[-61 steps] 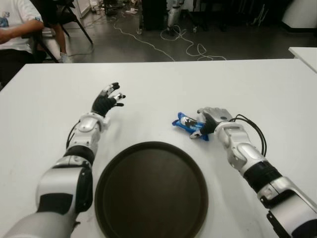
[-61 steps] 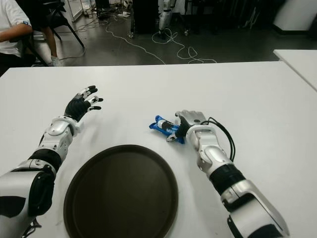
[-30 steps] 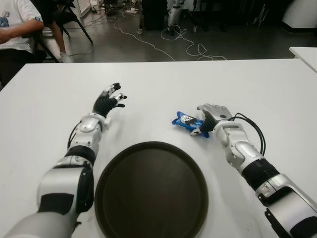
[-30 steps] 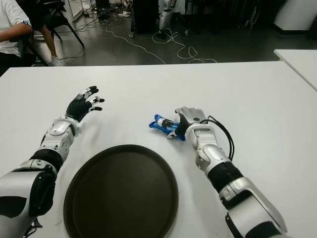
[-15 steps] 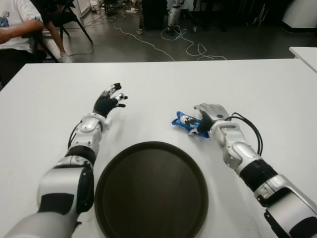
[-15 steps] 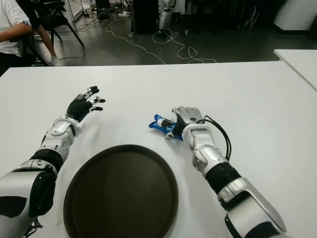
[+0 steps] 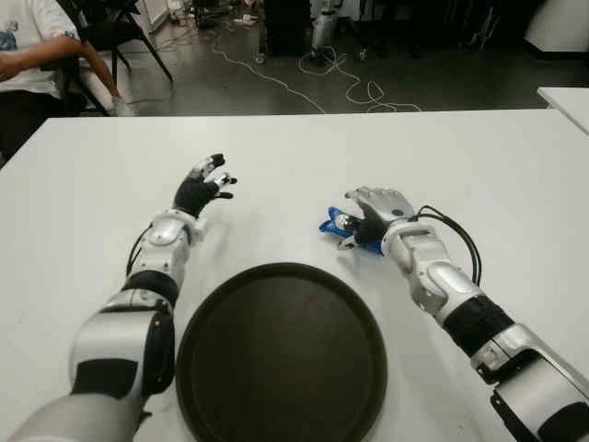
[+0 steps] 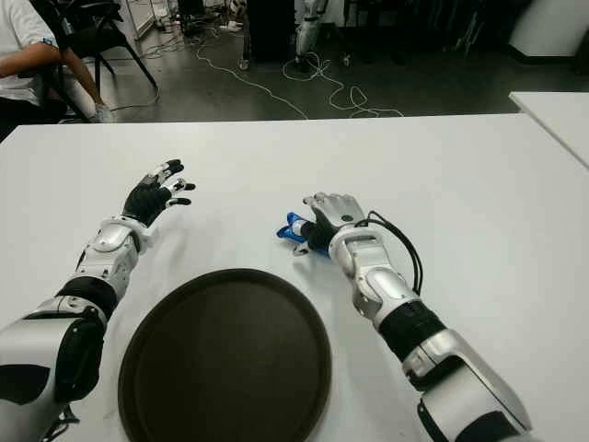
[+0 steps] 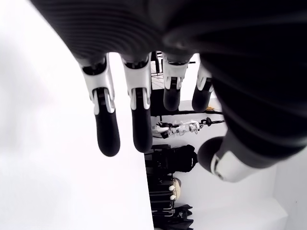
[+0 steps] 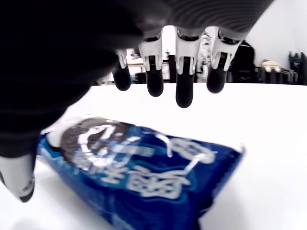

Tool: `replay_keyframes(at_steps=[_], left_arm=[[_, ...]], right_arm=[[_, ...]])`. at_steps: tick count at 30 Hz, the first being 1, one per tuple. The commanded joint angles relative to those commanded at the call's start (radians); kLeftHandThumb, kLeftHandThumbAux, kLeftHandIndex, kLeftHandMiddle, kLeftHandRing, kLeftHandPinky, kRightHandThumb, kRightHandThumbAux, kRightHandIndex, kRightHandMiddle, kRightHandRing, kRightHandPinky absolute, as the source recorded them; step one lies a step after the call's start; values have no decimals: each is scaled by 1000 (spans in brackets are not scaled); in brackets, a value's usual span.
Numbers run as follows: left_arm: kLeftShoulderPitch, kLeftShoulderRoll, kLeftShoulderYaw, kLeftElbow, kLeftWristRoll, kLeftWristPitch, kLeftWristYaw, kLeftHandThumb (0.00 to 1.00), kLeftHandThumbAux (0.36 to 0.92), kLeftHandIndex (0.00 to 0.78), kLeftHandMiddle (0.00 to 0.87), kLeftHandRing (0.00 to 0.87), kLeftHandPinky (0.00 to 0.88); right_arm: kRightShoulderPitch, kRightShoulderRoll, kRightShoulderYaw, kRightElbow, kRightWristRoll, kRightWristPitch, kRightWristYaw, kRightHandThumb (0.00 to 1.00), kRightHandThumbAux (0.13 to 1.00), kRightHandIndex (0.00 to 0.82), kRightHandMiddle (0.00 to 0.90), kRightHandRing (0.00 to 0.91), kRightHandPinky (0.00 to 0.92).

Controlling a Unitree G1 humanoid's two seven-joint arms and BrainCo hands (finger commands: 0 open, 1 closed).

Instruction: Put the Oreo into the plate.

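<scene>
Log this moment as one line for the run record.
right robot hand: open, over Oreo pack | Oreo pack: on table, ungrasped | plate: empty | left robot hand: open, idle

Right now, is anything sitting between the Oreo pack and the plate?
No. In the left eye view only bare white table separates the Oreo pack from the plate. The right hand hovers open over the pack.

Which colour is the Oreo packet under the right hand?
The Oreo packet is blue with white lettering and a cookie picture, clearest in the right wrist view.
</scene>
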Motion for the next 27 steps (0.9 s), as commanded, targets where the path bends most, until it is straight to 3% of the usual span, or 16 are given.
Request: replay_keyframes(at_steps=[11,21,27], left_arm=[[-2,-3,4,0,-4,9,3,241,660,22,86,255,386],[-2,-8,7,-3,-11,12,4,236,663,18,75,260,387],[-1,-5,2,-3,-5,8,5,222,656,15,73,260,383]], right_arm=[[-13,12,8,8,1,0,16,0,561,170,184,214,252],[-15,25,11,3,2,23,53,0,559,141,151,167,184],[-12,27,14,3,2,27,59,0,571,130,149,171,192]])
